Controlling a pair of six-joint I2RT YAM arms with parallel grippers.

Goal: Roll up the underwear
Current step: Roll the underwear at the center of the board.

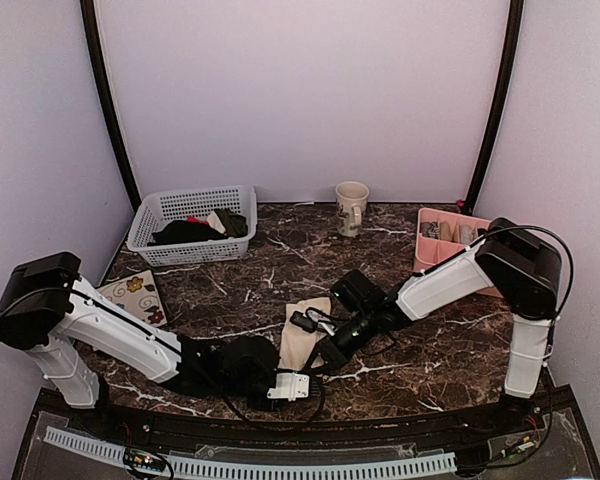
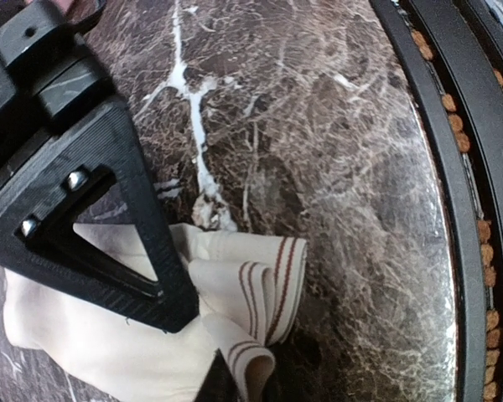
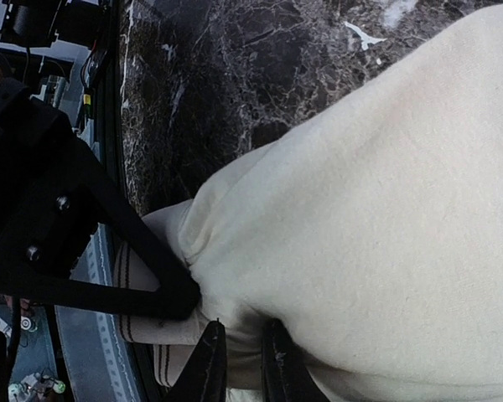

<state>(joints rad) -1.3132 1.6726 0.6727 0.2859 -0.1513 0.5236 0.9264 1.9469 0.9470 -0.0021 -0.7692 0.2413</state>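
Observation:
The cream-beige underwear [image 1: 306,322] lies as a narrow folded strip in the middle of the dark marble table, near the front. Its striped waistband end [image 2: 260,285] is bunched and curled over at the near end. My left gripper [image 1: 285,378] comes in from the left; in the left wrist view the gripper [image 2: 197,347] is shut on the underwear's near edge. My right gripper [image 1: 326,350] comes in from the right; in the right wrist view the gripper [image 3: 197,318] is part open at a fold of the underwear [image 3: 360,218] beside the waistband.
A white basket [image 1: 150,215] with black and olive garments stands at the back left. A mug [image 1: 351,207] stands at the back centre and a pink divided box [image 1: 427,240] at the back right. A floral tile [image 1: 135,295] lies left. The table's front edge [image 2: 453,209] is close.

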